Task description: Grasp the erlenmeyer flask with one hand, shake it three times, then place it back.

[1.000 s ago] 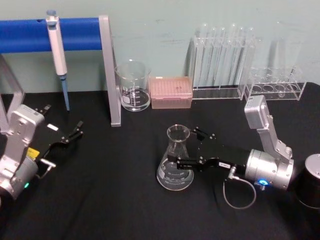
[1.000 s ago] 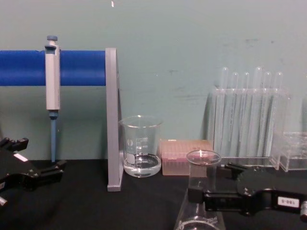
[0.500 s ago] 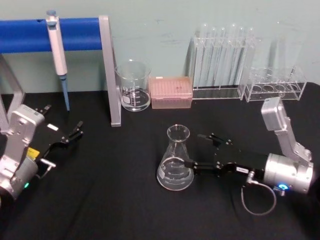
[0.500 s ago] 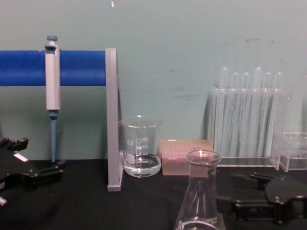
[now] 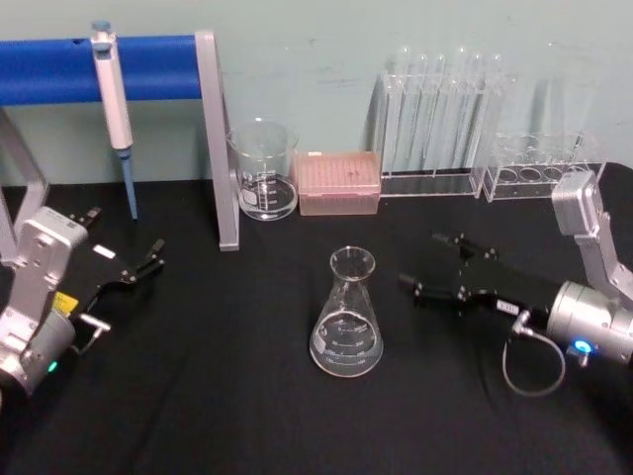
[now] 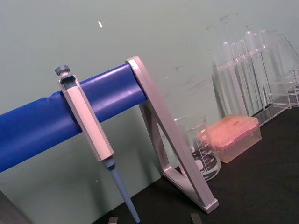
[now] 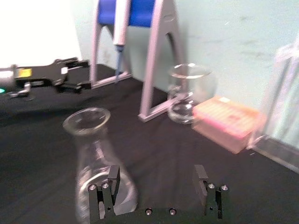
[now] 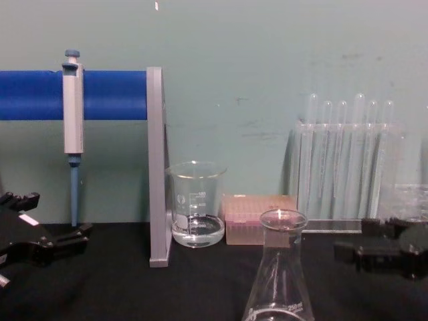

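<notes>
Erlenmeyer flask (image 5: 347,322) stands upright on the black tabletop (image 5: 227,396), right pincer (image 5: 425,265) open and empty just beside it, left pincer (image 5: 148,259) parked well apart. Smooth, breakable glass; the neck looks the safest hold.

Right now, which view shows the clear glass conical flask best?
The head view: the clear glass conical flask stands whole on the black cloth. The chest view cuts its base; the right wrist view shows it behind a finger.
</notes>
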{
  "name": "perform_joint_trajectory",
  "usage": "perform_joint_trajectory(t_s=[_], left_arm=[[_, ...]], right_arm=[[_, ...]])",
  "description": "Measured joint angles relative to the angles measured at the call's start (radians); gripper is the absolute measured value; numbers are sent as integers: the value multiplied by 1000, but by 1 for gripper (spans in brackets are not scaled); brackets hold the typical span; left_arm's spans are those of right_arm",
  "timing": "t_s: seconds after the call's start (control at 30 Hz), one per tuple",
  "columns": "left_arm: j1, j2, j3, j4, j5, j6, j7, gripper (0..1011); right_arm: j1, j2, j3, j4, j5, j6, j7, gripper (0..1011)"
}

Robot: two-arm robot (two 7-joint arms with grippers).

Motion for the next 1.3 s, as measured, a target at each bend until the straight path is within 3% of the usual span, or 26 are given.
perform_joint_trajectory(t_s=[0.27, 0.53, 0.67, 0.93, 1.3], left_arm=[[0, 0, 0, 0, 0, 0, 0, 1001], [0, 0, 0, 0, 0, 0, 0, 1001], [0, 0, 0, 0, 0, 0, 0, 1001], [0, 0, 0, 0, 0, 0, 0, 1001], [0, 0, 0, 0, 0, 0, 0, 1001]], right_arm=[[34, -58, 30, 35, -60, -37, -108, 1000], [-11, -135, 90, 7, -143, -86, -353, 1000], [-33, -162, 103, 0, -167, -82, -419, 1000], [-56, -205, 129, 25, -182, -53, -478, 1000], [-63, -229, 155, 53, -182, -16, -470, 1000]])
